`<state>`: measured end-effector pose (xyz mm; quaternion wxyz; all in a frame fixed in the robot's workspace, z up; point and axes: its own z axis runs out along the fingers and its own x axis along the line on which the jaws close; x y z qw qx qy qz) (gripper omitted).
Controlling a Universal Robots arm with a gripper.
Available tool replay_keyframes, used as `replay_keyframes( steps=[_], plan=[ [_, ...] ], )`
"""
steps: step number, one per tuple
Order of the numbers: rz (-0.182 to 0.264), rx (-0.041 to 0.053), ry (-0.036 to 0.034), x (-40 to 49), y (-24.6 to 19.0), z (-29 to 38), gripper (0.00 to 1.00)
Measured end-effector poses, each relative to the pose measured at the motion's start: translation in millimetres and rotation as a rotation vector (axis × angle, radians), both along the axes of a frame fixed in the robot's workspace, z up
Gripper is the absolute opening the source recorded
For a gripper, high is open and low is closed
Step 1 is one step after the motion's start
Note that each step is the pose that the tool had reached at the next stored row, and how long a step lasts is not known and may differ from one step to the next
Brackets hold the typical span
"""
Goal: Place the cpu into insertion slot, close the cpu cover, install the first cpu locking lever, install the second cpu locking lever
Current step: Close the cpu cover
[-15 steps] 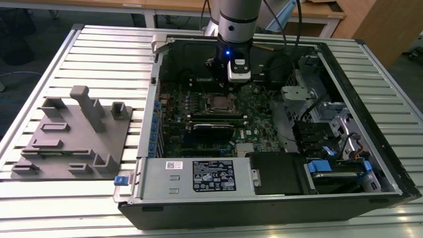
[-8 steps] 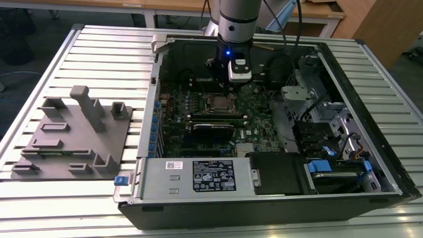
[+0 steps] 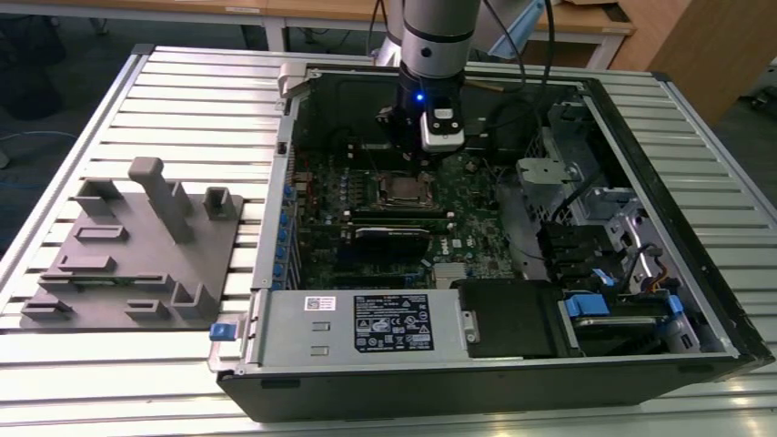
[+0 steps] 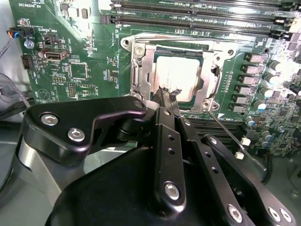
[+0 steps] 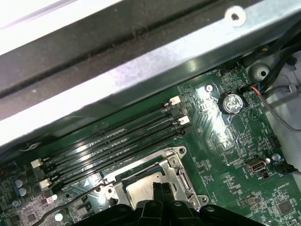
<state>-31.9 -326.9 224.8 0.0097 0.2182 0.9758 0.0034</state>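
Your exterior view looks down on the computer case (image 3: 486,401), while both wrist views sit close over the motherboard (image 4: 84,61), sharing the cpu cover (image 4: 143,70).

Arm (image 3: 435,36) vertical; end effector (image 4: 168,93) fingertips pressed together

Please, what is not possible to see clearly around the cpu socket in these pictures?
- Second wrist view: the gripper, shut, hides one edge of the cpu cover; whether its tips touch the cpu is unclear.
- First wrist view: the gripper covers part of the cpu and cpu cover.
- Exterior view: the insertion slot is too small to show what is latched; the arm hides part of the motherboard.
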Motion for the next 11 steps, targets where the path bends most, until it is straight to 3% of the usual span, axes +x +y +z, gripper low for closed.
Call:
replay_keyframes(
  steps=[11],
  plan=[
    [0.045,0.0002,0.0000,0.0,0.0,0.0,0.10]
  ],
)
